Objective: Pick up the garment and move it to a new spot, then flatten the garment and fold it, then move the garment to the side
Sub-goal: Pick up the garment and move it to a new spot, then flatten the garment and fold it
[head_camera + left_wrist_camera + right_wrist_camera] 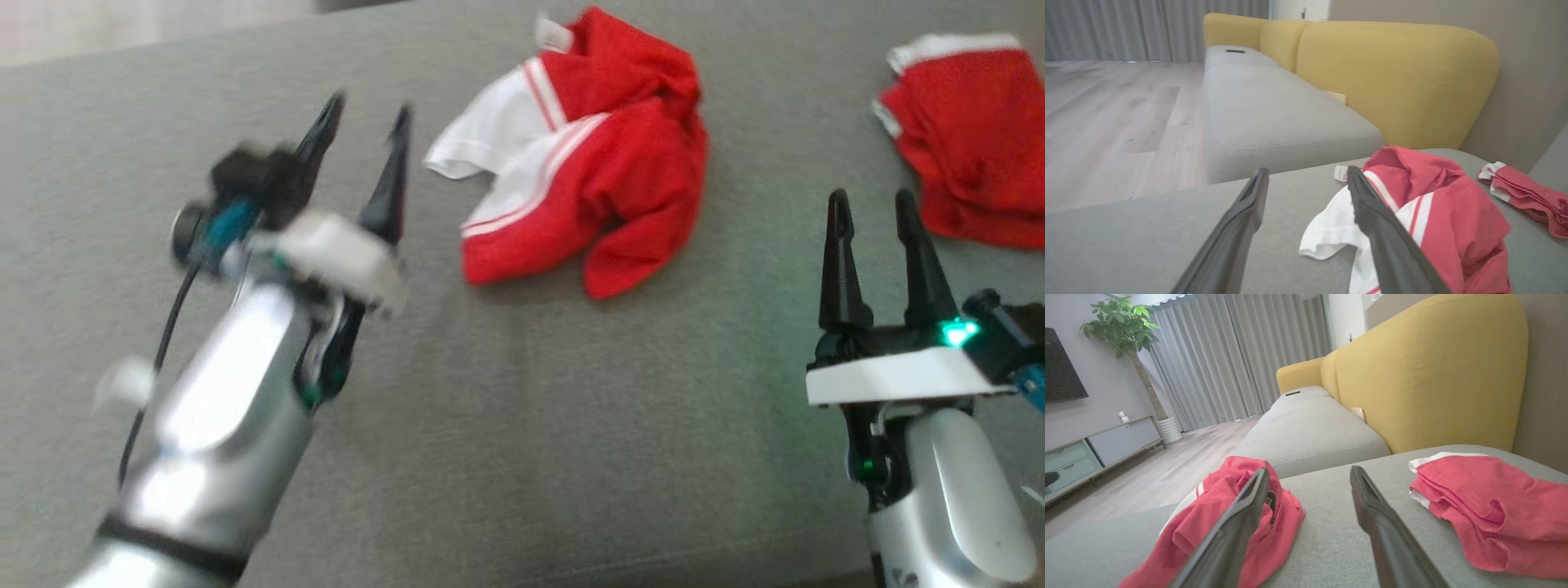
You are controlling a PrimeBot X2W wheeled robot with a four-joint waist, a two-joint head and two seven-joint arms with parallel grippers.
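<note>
Garment (588, 155) lies crumpled at upper centre — left gripper (369, 110) and right gripper (870, 200) both spread, empty. Flattening likely needs pinches at opposite edges.

Yellow sofa back (1433, 375), gry curtains (1229, 355), plant (1118, 322), wood flr (1106, 122)

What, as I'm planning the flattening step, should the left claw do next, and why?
Probably bring the left claw onto the white sleeve of the crumpled red-and-white garment and pinch it: the claw stands open and empty, the garment lies bunched on the grey cushion, and that sleeve is nearest.
</note>
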